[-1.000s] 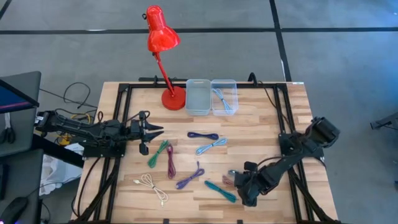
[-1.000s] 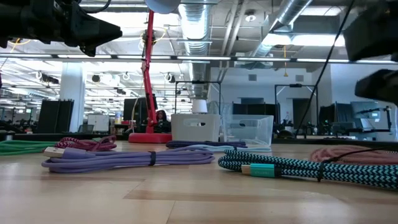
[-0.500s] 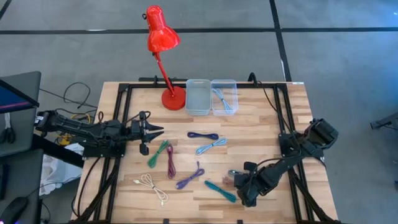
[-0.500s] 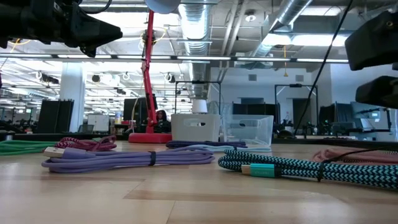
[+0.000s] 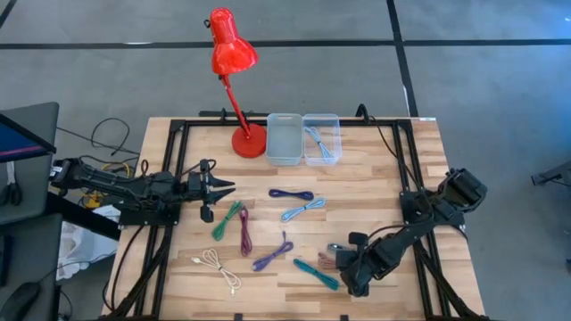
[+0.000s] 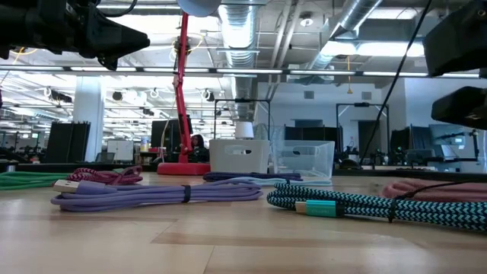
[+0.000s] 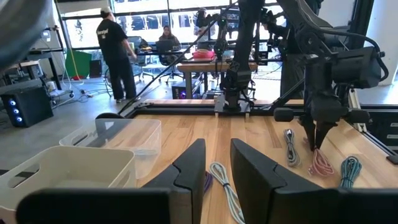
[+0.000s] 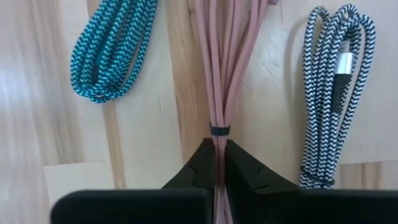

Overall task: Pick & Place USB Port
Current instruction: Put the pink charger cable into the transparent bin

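Note:
A pink cable bundle (image 8: pixel 225 68) lies on the wooden table (image 5: pixel 375 178) near its front right, between a teal cable (image 8: pixel 104 57) and a black-and-white cable (image 8: pixel 329 93). My right gripper (image 8: pixel 219 155) points down at the pink bundle (image 5: pixel 327 259) and is shut on it. In the left wrist view it (image 7: pixel 317 138) stands over the pink cable (image 7: pixel 321 165). My left gripper (image 7: pixel 214 171) hovers open and empty above the table's left side (image 5: pixel 214 189). A grey bin (image 5: pixel 285 138) and a clear bin (image 5: pixel 322 139) stand at the far edge. My right gripper pinches the pink cable's bundled strands (image 8: pixel 219 138) between its two fingers, right beside the dark tie (image 8: pixel 219 131) around the bundle's middle. The fingers come from above, pointing down, one on each side of the bundle. The cable lies flat on the table.
More coiled cables lie across the middle: dark blue (image 5: pixel 291 193), light blue (image 5: pixel 303 209), green (image 5: pixel 227 219), magenta (image 5: pixel 244 230), purple (image 5: pixel 273 252) and white (image 5: pixel 217 267). A red desk lamp (image 5: pixel 234 53) stands at the far edge left of the bins. The clear bin holds a cable.
In the low view my right arm's wrist has shifted slightly over the pink cable. The cables lie where they lay before.

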